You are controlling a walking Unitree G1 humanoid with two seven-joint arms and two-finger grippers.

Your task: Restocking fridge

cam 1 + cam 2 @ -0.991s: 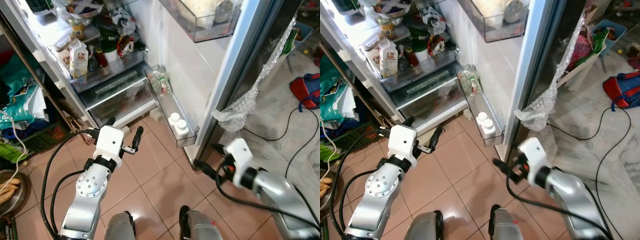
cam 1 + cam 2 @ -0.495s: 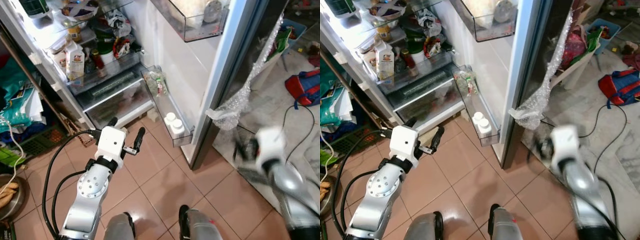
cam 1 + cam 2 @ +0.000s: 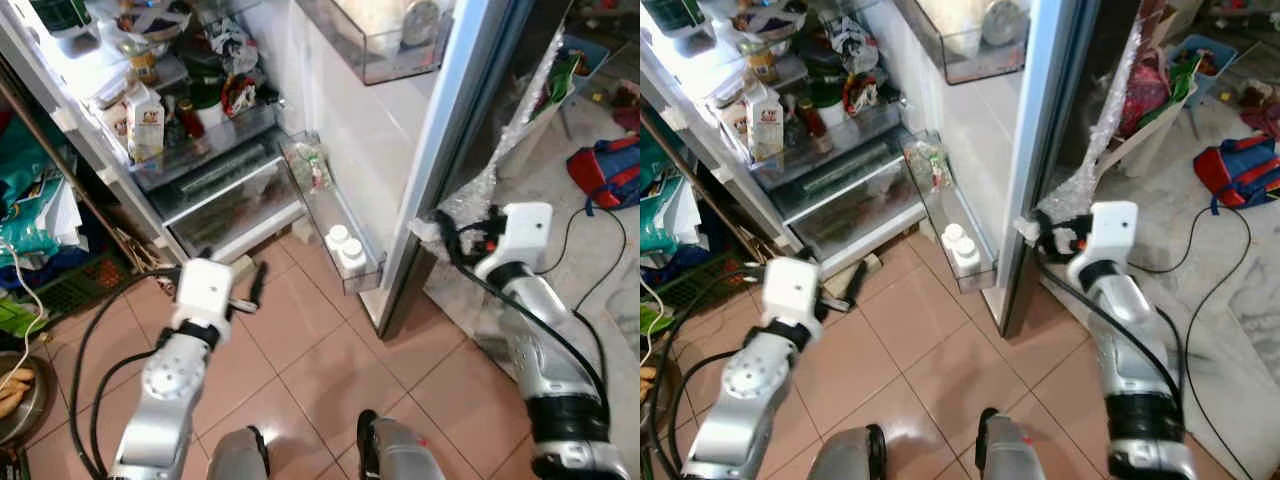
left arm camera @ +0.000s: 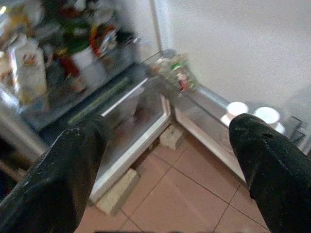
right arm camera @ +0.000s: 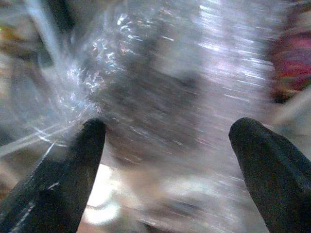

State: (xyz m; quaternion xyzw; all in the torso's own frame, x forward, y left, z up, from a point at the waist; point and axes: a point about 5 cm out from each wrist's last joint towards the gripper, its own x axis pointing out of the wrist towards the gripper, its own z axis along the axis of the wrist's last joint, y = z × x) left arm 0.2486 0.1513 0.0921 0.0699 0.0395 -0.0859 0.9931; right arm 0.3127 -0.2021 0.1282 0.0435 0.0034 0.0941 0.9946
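The fridge stands open, its shelves packed with a milk carton (image 3: 147, 115), bottles and bags above a clear crisper drawer (image 3: 235, 200). The lower door shelf (image 3: 318, 190) holds two white-capped bottles (image 3: 345, 250). My left gripper (image 3: 228, 268) is open and empty, low over the tiled floor in front of the crisper; in the left wrist view the left gripper (image 4: 167, 124) faces the drawer and door shelf. My right gripper (image 3: 455, 232) is open at the outer edge of the fridge door (image 3: 440, 150), right against crumpled clear plastic wrap (image 5: 170, 82).
A blue and red backpack (image 3: 605, 170) and a black cable (image 3: 590, 260) lie on the floor at the right. Bags and a green crate (image 3: 60, 285) crowd the left, with a metal bowl (image 3: 20, 385) near them. My feet (image 3: 380, 450) stand on open tiles.
My right arm has swung up from near the floor to the fridge door's edge by the plastic wrap. The left gripper has sunk slightly and shifted left.
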